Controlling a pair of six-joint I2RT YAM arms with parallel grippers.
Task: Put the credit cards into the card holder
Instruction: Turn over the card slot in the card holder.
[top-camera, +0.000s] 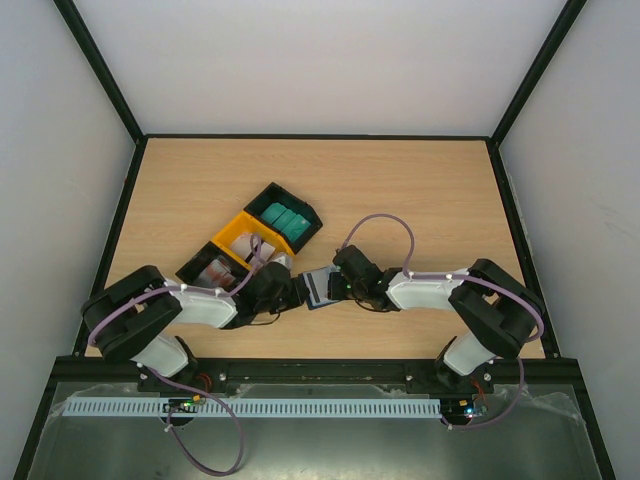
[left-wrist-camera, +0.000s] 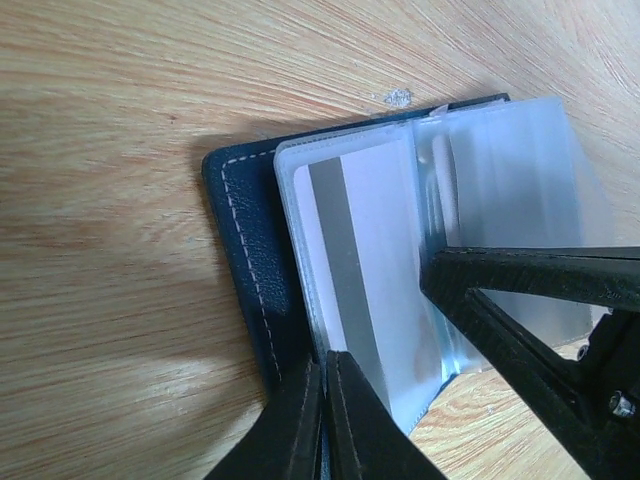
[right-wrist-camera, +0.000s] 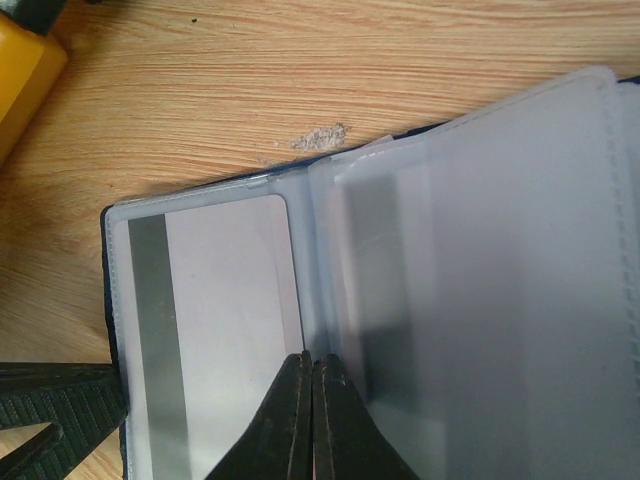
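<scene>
- Here, the dark navy leather card holder (top-camera: 318, 289) lies open on the wooden worktop (top-camera: 420, 190), between both arms.
- A whitish, grey-striped credit card (left-wrist-camera: 360, 270) sits in the clear sleeve on the left arm's side. Its long axis runs front to back; the left pincer (left-wrist-camera: 322, 420) is closed at the card's near edge.
- The right pincer (right-wrist-camera: 312, 420), also closed, presses on the sleeves' fold.

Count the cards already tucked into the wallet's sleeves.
1: a white card with a grey stripe, in the clear sleeve lying against the wallet's blue cover. More may sit hidden behind the frosted sleeves.
</scene>
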